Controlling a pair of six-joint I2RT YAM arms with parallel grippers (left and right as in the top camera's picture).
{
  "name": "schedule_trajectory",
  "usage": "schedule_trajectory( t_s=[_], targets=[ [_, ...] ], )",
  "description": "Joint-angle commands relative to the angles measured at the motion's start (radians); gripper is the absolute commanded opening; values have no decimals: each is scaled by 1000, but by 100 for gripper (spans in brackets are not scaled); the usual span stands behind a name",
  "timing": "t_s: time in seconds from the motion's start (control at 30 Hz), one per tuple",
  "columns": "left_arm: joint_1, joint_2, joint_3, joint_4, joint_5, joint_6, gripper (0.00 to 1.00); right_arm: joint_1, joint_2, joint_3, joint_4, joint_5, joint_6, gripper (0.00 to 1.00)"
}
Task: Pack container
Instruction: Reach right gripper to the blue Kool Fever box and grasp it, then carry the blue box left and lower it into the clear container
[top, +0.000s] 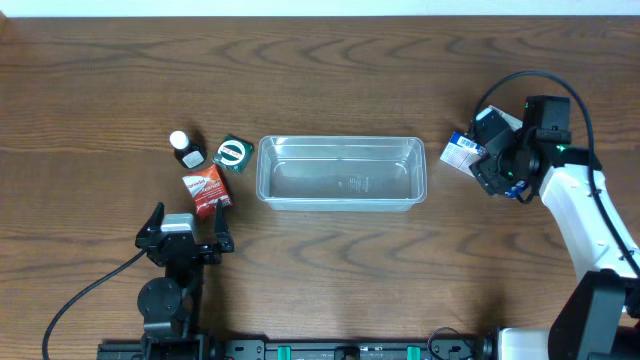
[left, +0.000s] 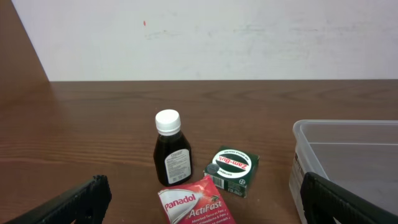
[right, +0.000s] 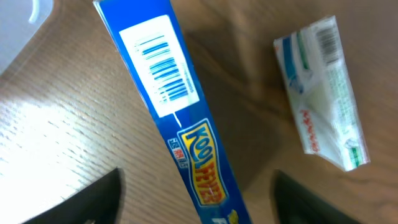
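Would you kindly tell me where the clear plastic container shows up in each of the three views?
Overhead: container at the table's centre.
Left wrist: its corner at the right edge.
Right wrist: a pale corner, probably it, at top left.
Shared landmark: the Kool Fever box, seen in overhead and right wrist.

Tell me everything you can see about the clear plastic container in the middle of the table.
The container is a shallow, clear, see-through plastic tray, rectangular with rounded corners and a flared rim. It sits upright and flat near the centre of the wooden table, with its long side running left to right, and it is empty. Nothing but the table touches it. A green Zam-Buk box stands just off its left end, apart from it.
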Motion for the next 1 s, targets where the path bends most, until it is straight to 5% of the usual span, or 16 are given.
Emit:
schedule_trajectory(
  t_s=[0.0, 0.1, 0.4, 0.53, 0.97],
  targets=[
    [5, -6, -16, -37, 6, 3, 98, -7, 9, 18, 0, 7, 2, 54],
    [5, -6, -16, -37, 6, 3, 98, -11, 9, 18, 1, 19, 2, 34],
    [5, -6, -16, -37, 6, 3, 98, -22, 9, 17, -2, 27, 2, 24],
    [5, -6, -16, -37, 6, 3, 98, -22, 9, 17, -4, 27, 2, 1],
    [5, -6, -16, -37, 6, 3, 98, 35, -129, 80, -3, 29, 2, 1]
  ],
)
